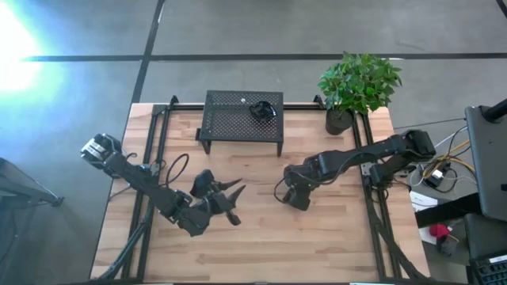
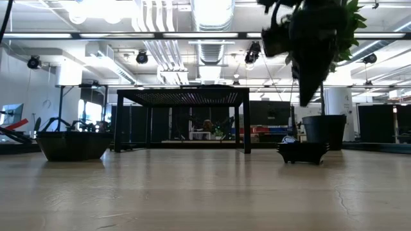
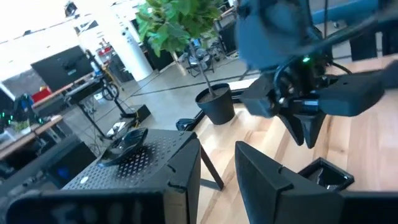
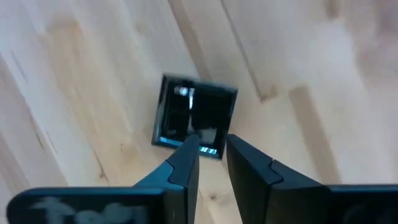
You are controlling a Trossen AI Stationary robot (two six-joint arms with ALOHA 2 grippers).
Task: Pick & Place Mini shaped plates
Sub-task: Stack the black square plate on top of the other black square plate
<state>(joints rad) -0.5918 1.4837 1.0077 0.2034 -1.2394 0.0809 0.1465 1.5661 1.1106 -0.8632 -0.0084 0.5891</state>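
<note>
A small square plate — black, glossy, with a raised rim — lies flat on the bare wood worktop, directly under the right tool, whose fingers stand narrowly parted above its near edge. The left tool waits nearby — fingers partly open.

**Non-task items, placed from the mesh stand**

Black perforated mesh stand sits at the wooden table's far edge, centre. Potted plant to its right, at the far right corner. Beyond that corner, off-table: cables and possibly a monitor.
</note>
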